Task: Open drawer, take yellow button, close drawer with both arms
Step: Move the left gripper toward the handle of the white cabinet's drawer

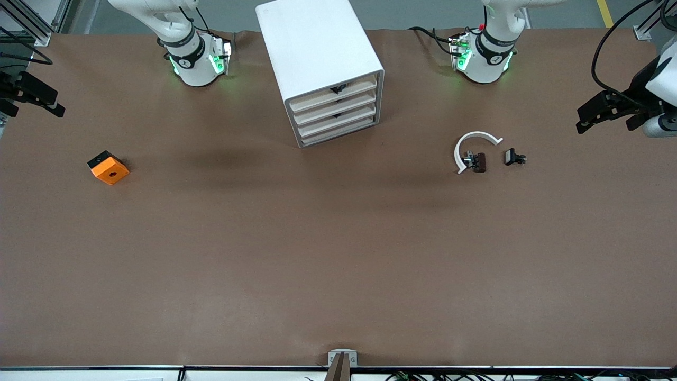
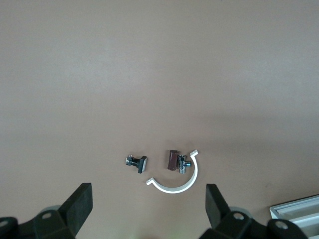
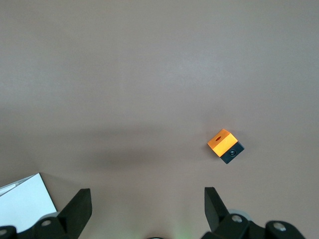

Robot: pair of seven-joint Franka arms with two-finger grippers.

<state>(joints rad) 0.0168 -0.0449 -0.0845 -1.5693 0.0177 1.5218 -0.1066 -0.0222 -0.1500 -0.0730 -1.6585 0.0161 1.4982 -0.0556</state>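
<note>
Hanging high over the table [image 1: 338, 254], left hand [image 2: 147, 209] stood fully open, fingers [image 2: 79, 204] spread wide, holding and touching nothing, above the white arc [image 2: 174, 181] and small black clip pieces [image 2: 137, 163] toward the left arm's end. Right hand [image 3: 147, 209] likewise gaped wide and empty, over bare brown surface near the orange cube [image 3: 225, 145] toward the right arm's end. White cabinet [image 1: 317, 63] sat between the two arm bases, all four drawers pushed in; drawer [image 1: 334, 97] at the top shut, small black handle showing. Button nowhere visible in any view.
</note>
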